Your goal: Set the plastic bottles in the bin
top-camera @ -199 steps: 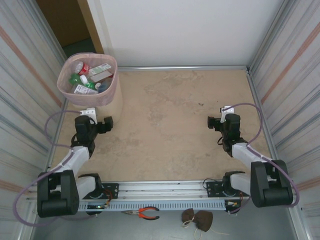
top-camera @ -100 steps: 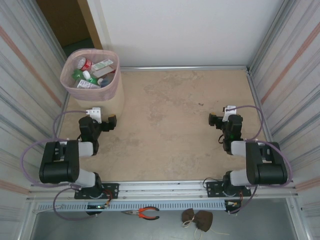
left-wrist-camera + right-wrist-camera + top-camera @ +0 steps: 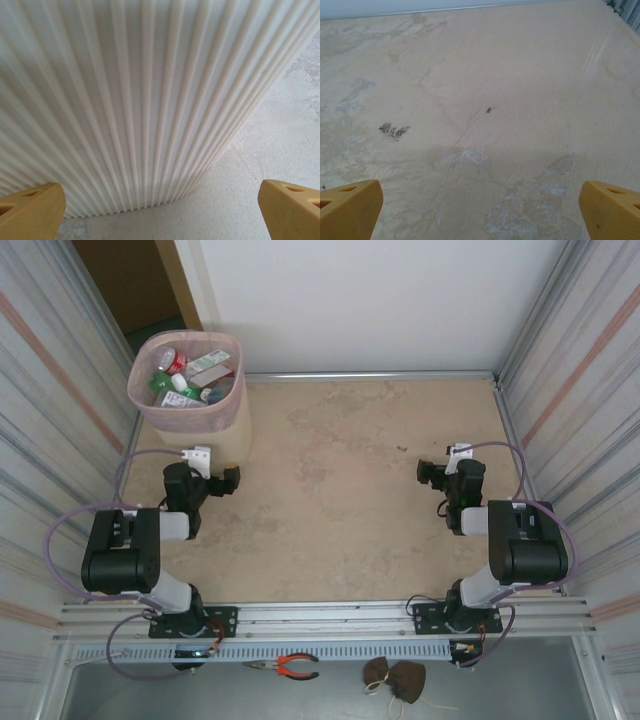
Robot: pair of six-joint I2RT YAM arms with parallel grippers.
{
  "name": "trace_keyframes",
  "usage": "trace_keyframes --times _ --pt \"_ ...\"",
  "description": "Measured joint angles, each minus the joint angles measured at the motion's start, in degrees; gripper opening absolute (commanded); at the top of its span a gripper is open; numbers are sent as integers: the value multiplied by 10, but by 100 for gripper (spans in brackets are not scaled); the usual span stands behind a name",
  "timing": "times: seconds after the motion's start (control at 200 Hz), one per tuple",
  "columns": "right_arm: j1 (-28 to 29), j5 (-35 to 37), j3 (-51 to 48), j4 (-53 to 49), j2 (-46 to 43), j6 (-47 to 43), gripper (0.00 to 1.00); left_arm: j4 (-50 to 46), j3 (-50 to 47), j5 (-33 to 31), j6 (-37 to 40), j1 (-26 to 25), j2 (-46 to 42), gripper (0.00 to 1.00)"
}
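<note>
Gaping wide and empty, the left gripper [image 3: 160,212] faces the ribbed wall of the bin [image 3: 150,100], close at its twelve o'clock. The right gripper [image 3: 480,212], likewise spread with nothing between its fingers, hangs over bare table [image 3: 485,100]. Seen from above, the bin stands at the table's eleven o'clock, heaped with the plastic bottles [image 3: 186,380]; every bottle visible lies inside, so the task looks finished.

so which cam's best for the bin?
Top external: the bin whole from above, rim and plastic bottles inside. Left wrist gets its ribbed wall close up. Right wrist faces the table instead.
</note>
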Motion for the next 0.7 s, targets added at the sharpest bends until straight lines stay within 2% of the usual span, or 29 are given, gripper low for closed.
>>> trace_keyframes --times 0.701 --pt "0 -2 0 -6 0 9 99 -5 0 -11 8 -13 0 99"
